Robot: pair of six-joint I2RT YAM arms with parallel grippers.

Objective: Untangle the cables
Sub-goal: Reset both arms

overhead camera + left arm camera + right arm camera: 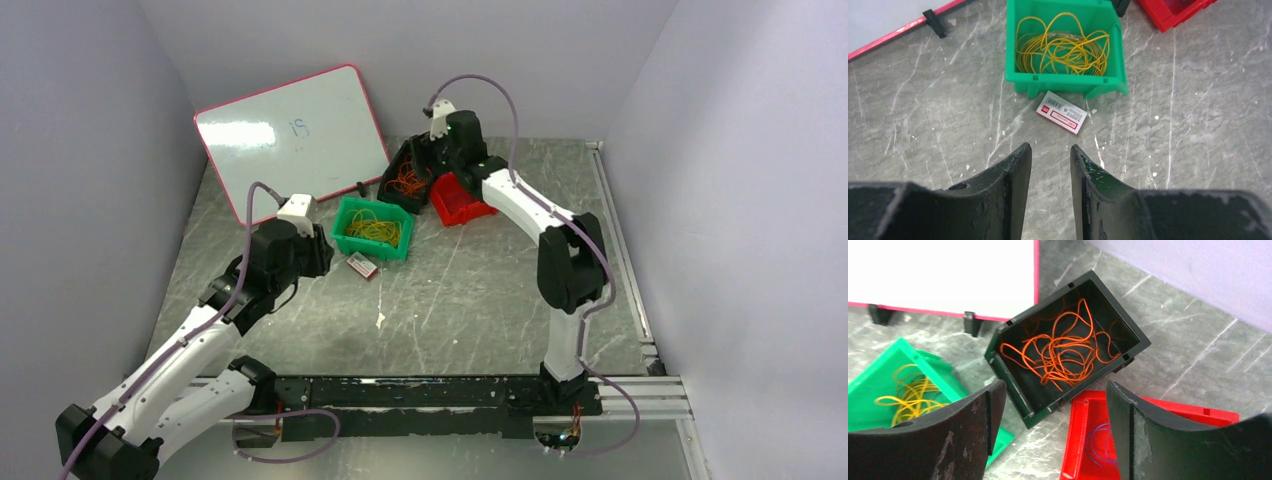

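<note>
The cables lie sorted by colour in small bins. Yellow cables (1063,47) fill the green bin (1066,83), also seen as the green bin (345,240) from above. Tangled orange cables (1063,352) sit in the black bin (1013,382). A thin purple cable (1098,440) lies in the red bin (1148,407). My left gripper (1050,150) hovers open over bare table, short of the green bin, with nothing between its fingers. My right gripper (1055,390) stands open above the near edges of the black and red bins, holding nothing.
A small red-and-white card (1060,112) lies just in front of the green bin. A whiteboard (290,135) with a pink frame leans at the back left. Grey walls close in the table (470,300) on three sides.
</note>
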